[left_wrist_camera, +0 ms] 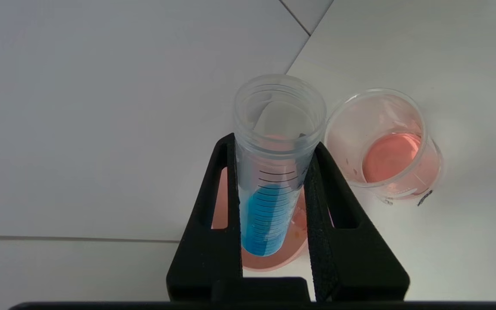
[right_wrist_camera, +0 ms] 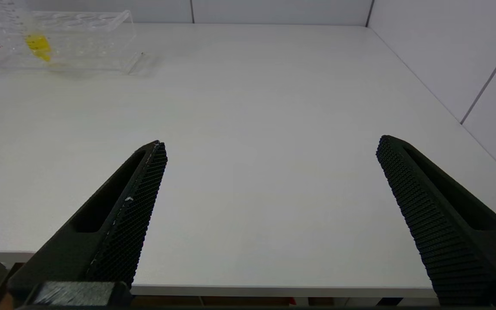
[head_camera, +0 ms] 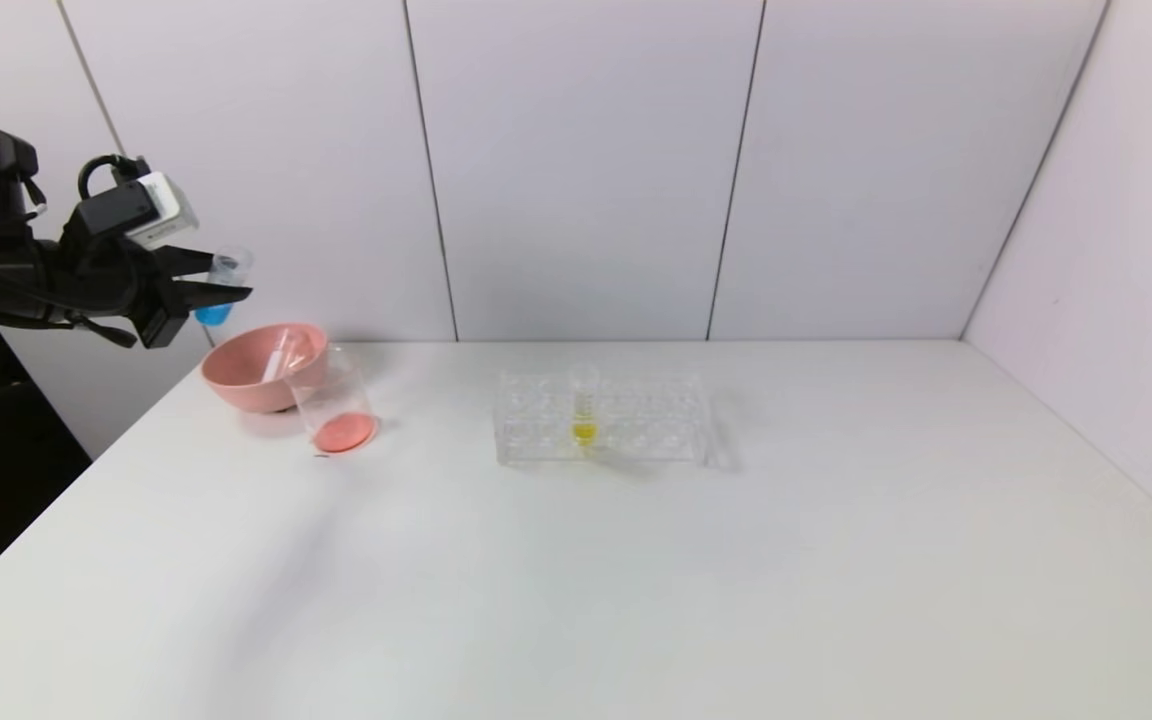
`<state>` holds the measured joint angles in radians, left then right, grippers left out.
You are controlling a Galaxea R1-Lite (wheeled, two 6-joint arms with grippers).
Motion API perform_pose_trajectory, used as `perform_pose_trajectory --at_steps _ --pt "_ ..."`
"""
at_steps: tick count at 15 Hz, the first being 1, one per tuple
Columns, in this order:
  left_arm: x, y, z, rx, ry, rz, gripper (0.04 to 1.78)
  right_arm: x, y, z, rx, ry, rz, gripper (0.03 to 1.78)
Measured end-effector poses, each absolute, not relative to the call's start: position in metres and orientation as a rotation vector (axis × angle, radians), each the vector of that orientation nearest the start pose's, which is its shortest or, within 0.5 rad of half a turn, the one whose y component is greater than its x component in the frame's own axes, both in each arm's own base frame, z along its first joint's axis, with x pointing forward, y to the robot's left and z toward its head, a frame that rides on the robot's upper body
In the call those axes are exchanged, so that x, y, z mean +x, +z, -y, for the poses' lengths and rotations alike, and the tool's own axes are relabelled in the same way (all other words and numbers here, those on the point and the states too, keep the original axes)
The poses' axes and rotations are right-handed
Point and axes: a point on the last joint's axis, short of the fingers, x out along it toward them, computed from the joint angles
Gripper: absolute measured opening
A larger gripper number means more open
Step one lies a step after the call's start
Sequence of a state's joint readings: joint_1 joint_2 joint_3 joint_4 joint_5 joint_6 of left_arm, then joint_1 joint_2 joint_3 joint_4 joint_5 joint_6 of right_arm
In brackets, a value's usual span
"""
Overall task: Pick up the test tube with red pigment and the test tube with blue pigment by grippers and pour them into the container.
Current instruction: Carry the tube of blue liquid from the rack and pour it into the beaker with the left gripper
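Note:
My left gripper [head_camera: 226,278] is shut on the test tube with blue pigment [head_camera: 215,313] and holds it nearly upright in the air at the far left, above the pink bowl. In the left wrist view the blue tube [left_wrist_camera: 269,206] sits between the fingers of the left gripper [left_wrist_camera: 274,142], mouth open. The container [head_camera: 336,405], a clear beaker holding red-orange liquid, stands beside the bowl and also shows in the left wrist view [left_wrist_camera: 385,146]. A clear, empty-looking tube [head_camera: 281,355] leans inside the bowl. My right gripper [right_wrist_camera: 269,144] is open and empty over the table's near edge.
The pink bowl [head_camera: 251,380] stands at the table's far left, under the held tube [left_wrist_camera: 265,262]. A clear tube rack [head_camera: 636,420] with a yellow-liquid tube [head_camera: 584,410] stands mid-table; it also shows in the right wrist view [right_wrist_camera: 84,38]. Walls close the back and right.

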<state>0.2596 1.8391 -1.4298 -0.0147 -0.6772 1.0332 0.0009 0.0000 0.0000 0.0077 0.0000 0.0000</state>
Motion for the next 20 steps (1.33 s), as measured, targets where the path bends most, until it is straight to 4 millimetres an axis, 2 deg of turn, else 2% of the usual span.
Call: perform_pose_trajectory --at_steps 7,13,16,20 --pt "0.362 0.243 -0.08 0.842 -0.593 -0.103 0.44 -0.023 0.075 0.0 0.0 0.001 -0.008 1.77" --pt "0.357 0.237 -0.08 0.89 -0.669 -0.198 0.44 -0.023 0.075 0.0 0.0 0.001 -0.008 1.77" --pt "0.357 0.238 -0.08 0.932 -0.679 -0.206 0.44 -0.023 0.075 0.0 0.0 0.001 -0.008 1.77" --pt "0.35 0.241 -0.081 0.936 -0.725 -0.309 0.44 -0.023 0.075 0.0 0.0 0.001 -0.008 1.77"
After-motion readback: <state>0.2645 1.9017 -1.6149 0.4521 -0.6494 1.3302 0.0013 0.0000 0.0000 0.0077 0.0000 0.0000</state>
